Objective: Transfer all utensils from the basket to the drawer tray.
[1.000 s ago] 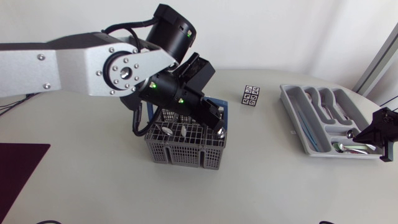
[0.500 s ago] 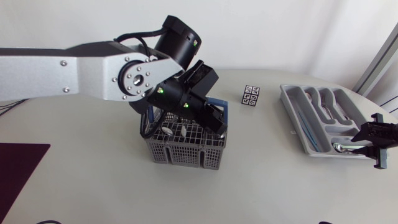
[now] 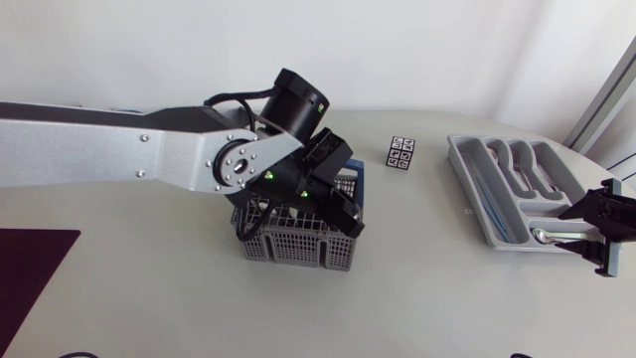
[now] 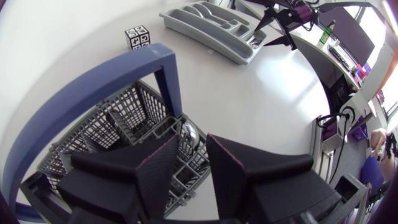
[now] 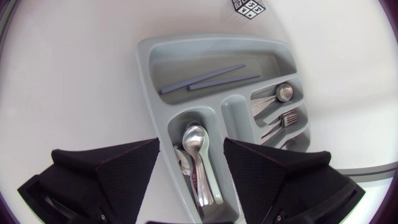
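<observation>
While your left gripper [image 4: 193,149] sits just over the basket [image 4: 118,121], fingers narrowly parted, a spoon [image 4: 189,132] just past the tips, your right gripper [image 5: 191,146] hangs wide open over the drawer tray [image 5: 149,74], above its spoons [image 5: 199,171].

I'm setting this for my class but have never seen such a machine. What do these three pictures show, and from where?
This is a robot with two arms at a white table. One picture looks down from a fixed overhead camera; the other two come from a camera on each arm's wrist. The left gripper reaches over a grey wire basket, its fingers open, a spoon showing just beyond them. The right gripper hangs open over the grey drawer tray, which holds spoons, a fork and two thin sticks. A small patterned cube stands between basket and tray. Nothing looks gripped yet.
</observation>
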Robot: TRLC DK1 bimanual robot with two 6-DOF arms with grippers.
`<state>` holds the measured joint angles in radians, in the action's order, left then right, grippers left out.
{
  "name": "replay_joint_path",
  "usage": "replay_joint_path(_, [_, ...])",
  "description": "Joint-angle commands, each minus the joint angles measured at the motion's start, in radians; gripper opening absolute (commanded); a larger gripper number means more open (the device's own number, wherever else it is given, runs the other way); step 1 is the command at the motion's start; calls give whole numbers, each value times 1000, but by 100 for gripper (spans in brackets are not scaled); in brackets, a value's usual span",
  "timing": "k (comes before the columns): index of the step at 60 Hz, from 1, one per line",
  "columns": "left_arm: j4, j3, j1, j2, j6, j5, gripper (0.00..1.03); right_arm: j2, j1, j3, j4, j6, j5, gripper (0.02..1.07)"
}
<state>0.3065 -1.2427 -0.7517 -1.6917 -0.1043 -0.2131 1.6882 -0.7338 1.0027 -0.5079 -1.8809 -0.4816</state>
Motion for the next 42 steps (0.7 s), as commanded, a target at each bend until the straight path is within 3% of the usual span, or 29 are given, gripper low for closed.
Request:
replay_joint_path(1, [-18, 25, -8, -42, 14, -12, 36, -30, 11, -49, -1, 22, -15, 79])
replay_joint_path(15, [-53, 19, -9, -57, 35, -11, 24, -114, 28, -127, 0, 35, -38, 79])
replay_joint_path(27, [-70, 22, -1, -52, 46, -11, 6, -145, 34, -151, 2, 35, -48, 79])
replay_joint_path(37, [-70, 29, 6, -43, 61, -17, 3, -156, 37, -151, 2, 42, -51, 79])
replay_joint_path(42, [-66, 25, 20, -26, 77, -63, 3, -168, 40, -157, 0, 45, -51, 79])
